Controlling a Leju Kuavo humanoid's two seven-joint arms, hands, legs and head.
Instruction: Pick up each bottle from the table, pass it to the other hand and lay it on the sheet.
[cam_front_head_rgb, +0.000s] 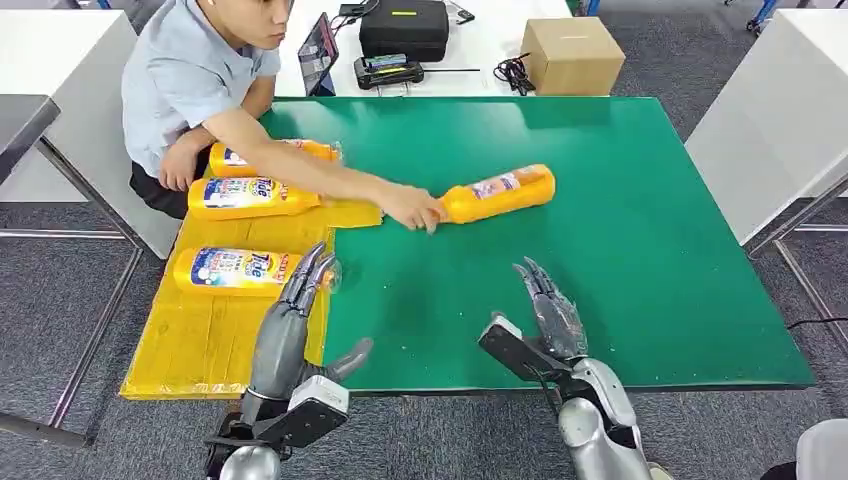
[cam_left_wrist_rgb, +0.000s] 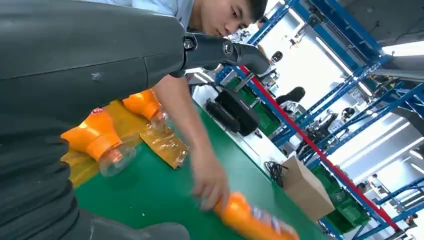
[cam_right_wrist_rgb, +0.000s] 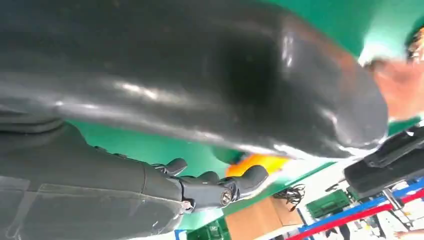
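Bottle (cam_front_head_rgb: 500, 192) lies on its side near the middle of the green bench (cam_front_head_rgb: 640, 260), cap end toward the yellow sheet (cam_front_head_rgb: 215, 340); a person's hand (cam_front_head_rgb: 415, 212) rests on that cap end, apparently placing it. Sheet covers the left side of the bench and already carries three more bottles, all lying flat: far (cam_front_head_rgb: 270, 157), middle (cam_front_head_rgb: 250, 196), near (cam_front_head_rgb: 238, 270).

Largest to smallest:
- Bench: green mat, with a cardboard box (cam_front_head_rgb: 572, 55) and a black case (cam_front_head_rgb: 404, 28) on the white surface beyond it.
- Sheet: bare area remains at its near end, in front of the near bottle.
- Person: seated at the far left, arm reaching across the sheet to the bottle.
- Left hand (cam_front_head_rgb: 300, 300): fingers apart, holding nothing, hovering over the sheet's edge close to the near bottle's cap.
- Right hand (cam_front_head_rgb: 545, 310): fingers apart, holding nothing, above bare mat, well short of the bottle.

Step in hand (judgement): pick up the bottle on the mat. Wait until the person's hand is clear before reaching. The right hand is nearer; approach from the near side, wrap the fingers round the labelled body rather than the tapering neck, and lift level so the other hand can take the free end. Risk: the bottle rolling if nudged sideways.
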